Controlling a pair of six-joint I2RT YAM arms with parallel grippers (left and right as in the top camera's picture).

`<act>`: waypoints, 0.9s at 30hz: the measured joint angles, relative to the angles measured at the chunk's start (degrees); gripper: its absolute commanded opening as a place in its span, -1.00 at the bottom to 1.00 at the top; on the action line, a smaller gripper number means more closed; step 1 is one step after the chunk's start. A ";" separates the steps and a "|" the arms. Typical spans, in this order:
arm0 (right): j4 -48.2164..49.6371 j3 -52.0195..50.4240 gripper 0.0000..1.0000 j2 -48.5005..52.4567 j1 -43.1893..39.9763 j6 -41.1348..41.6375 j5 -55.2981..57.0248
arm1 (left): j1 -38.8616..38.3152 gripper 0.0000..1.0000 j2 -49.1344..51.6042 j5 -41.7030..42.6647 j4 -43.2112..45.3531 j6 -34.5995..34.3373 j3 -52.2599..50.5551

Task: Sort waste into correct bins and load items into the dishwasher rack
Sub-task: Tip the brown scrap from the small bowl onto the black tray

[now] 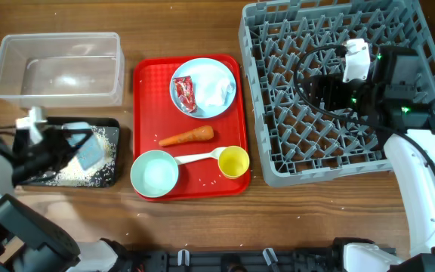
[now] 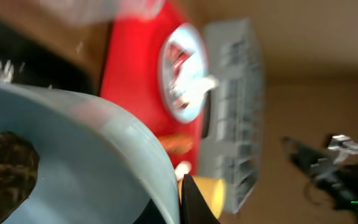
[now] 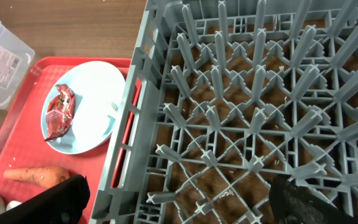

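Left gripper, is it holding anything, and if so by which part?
The left gripper holds a pale blue round bowl by its rim, over the shallow black rectangular tray; a small brown lump is in the bowl.

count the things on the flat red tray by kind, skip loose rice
pale blue round plate: 1
pale blue-white bowl: 1
white plastic spoon: 1
small yellow cup: 1
orange carrot: 1
red snack wrapper: 1
crumpled white tissue: 1
total: 7
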 measured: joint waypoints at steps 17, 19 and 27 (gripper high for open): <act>0.07 0.00 0.91 0.07 0.00 -0.15 0.59 | 6.58 -0.92 10.75 22.73 14.19 6.58 -1.40; 0.07 0.00 0.92 0.07 0.00 -0.15 0.76 | 6.58 -0.92 12.83 23.19 13.14 6.10 -1.73; 0.22 0.00 0.92 0.07 0.00 -0.15 0.96 | 6.75 -0.92 13.05 23.52 11.87 -0.81 -2.01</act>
